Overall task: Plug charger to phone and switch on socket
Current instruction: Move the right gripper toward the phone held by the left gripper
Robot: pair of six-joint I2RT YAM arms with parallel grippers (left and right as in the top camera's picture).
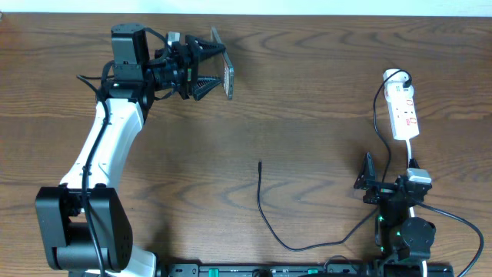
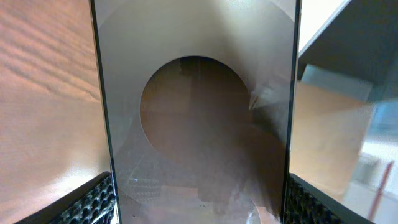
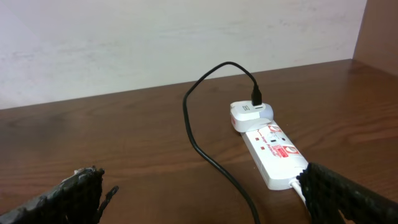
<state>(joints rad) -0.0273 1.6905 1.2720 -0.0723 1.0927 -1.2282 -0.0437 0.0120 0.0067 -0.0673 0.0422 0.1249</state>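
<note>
- Brown wooden table (image 1: 307,46), pale wall (image 3: 155,37) behind.
- Left pincer (image 1: 217,71) is clamped on the phone (image 2: 199,124), held on edge near the far edge.
- Charger (image 1: 260,192) tip lies loose mid-table.
- Socket (image 1: 403,111) sits by the right edge.
- Right pincer (image 3: 202,190) gapes wide, empty.

Left arm (image 1: 100,145) white, black joints; claw fingers (image 3: 348,194) black, cross-hatched.
</note>
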